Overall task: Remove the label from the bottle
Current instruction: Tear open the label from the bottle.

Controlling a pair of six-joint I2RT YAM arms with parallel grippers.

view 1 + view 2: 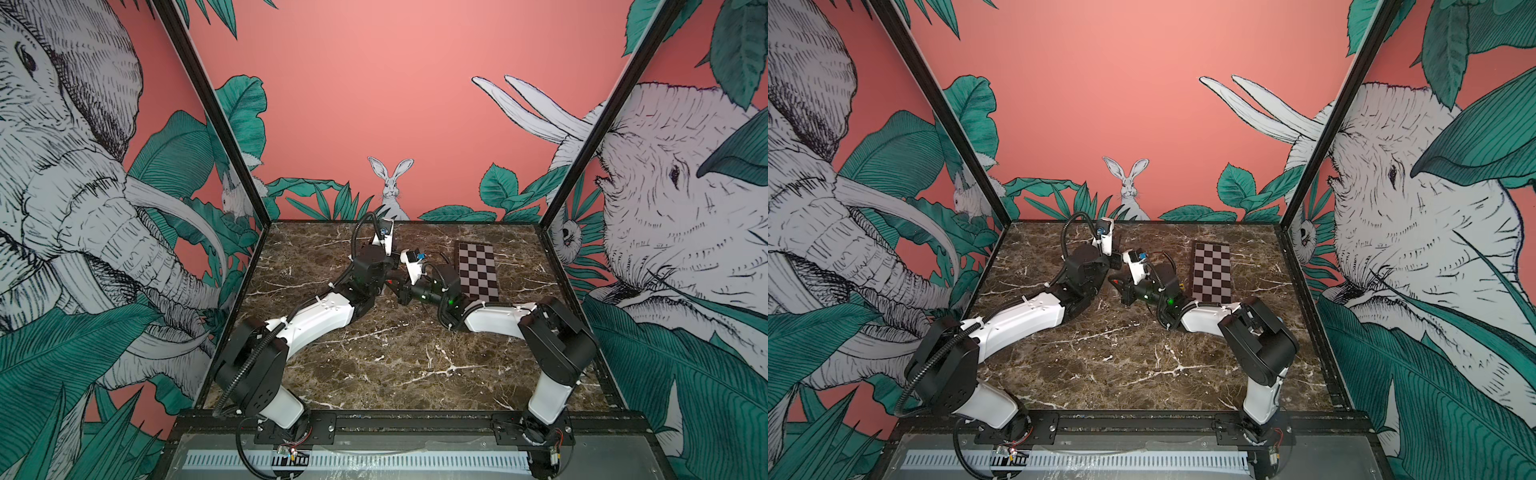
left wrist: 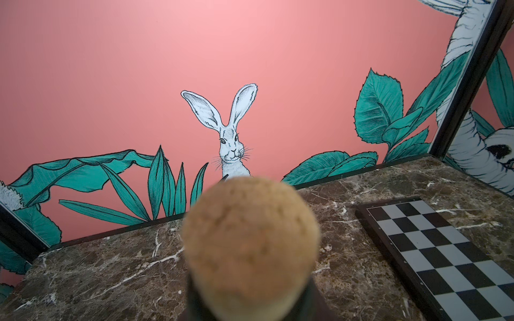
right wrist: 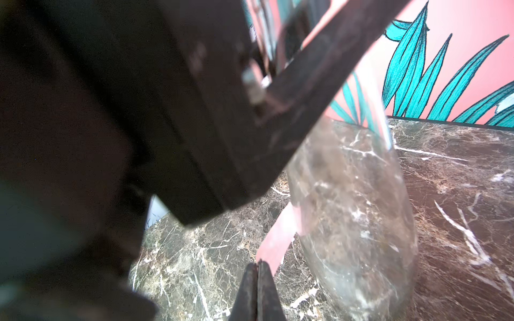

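The bottle [image 3: 353,211] is clear glass and is held well above the marble. Its tan cork [image 2: 250,241] fills the lower middle of the left wrist view, blurred, with dark fingers on either side below it. My left gripper [image 1: 387,277] is shut on the bottle's neck, and its black finger [image 3: 292,91] crosses the glass in the right wrist view. The label [image 3: 274,241] is a pinkish-red strip running from the bottle's side down to my right gripper [image 3: 258,268], which is shut on its free end. In both top views the two grippers meet at mid-table and hide most of the bottle.
A black-and-white chessboard [image 1: 478,274] lies flat at the back right of the marble table [image 1: 395,365], close behind the right arm. Printed walls enclose the table on three sides. A black rail [image 1: 415,419] runs along the front edge.
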